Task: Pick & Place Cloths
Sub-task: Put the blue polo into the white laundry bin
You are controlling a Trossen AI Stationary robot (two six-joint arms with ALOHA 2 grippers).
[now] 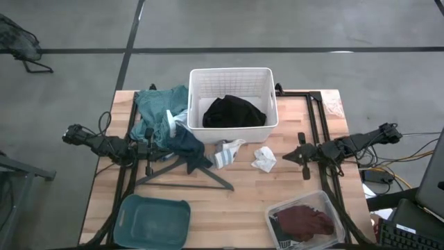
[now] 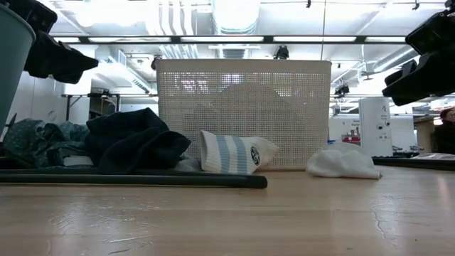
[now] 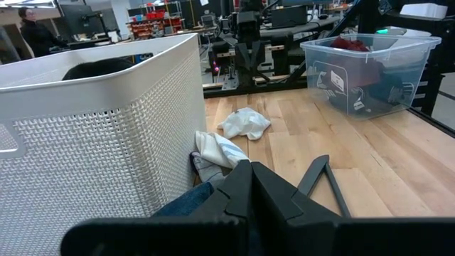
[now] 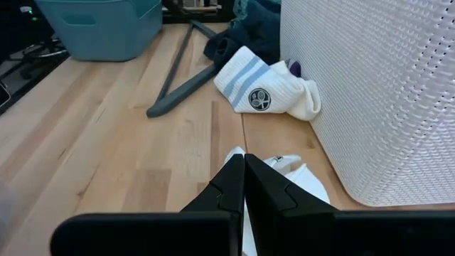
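Both hands are pinched closed, holding nothing: right hand (image 1: 291, 157) just beside the small white cloth (image 1: 263, 160), left hand (image 1: 161, 148) over the navy cloth (image 1: 187, 144).

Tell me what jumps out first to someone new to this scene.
The white basket at the table's far middle holds a black cloth. To its left, teal and navy garments are heaped beside a dark hanger. A striped sock and a white rag lie in front.

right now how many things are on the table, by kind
cloths: at least 9 (teal-green cloth, light blue-white cloth, navy cloth, black cloth, maroon cloth, dark cloth, striped sock, grey sock, white cloth)
containers: 3 (white basket, teal bin, clear bin)
hangers: 1 (hanger)
total: at least 13
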